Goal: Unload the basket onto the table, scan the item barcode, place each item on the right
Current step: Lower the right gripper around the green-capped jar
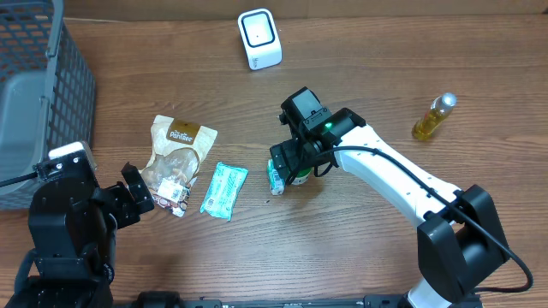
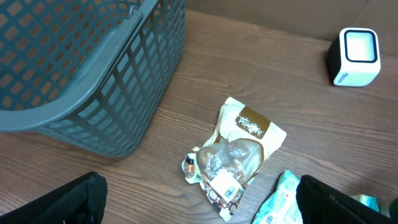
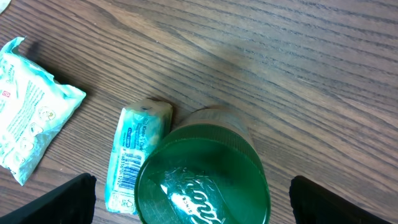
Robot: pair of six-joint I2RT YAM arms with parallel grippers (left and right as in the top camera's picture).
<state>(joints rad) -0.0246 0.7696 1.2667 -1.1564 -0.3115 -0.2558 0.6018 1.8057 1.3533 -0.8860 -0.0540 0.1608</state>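
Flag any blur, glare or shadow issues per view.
Overhead: evenly lit, sharp, no harsh glare. Left wrist: snack bag crisp, own fingers dark and blurred. Right wrist: green lid close and slightly soft, faint reflection on top.

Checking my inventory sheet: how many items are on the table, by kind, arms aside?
Packets: 3 (snack pouch, large teal packet, small teal packet)
Green-lidded jar: 1
Yellow bottle: 1
Basket: 1
Scanner: 1
Total: 7
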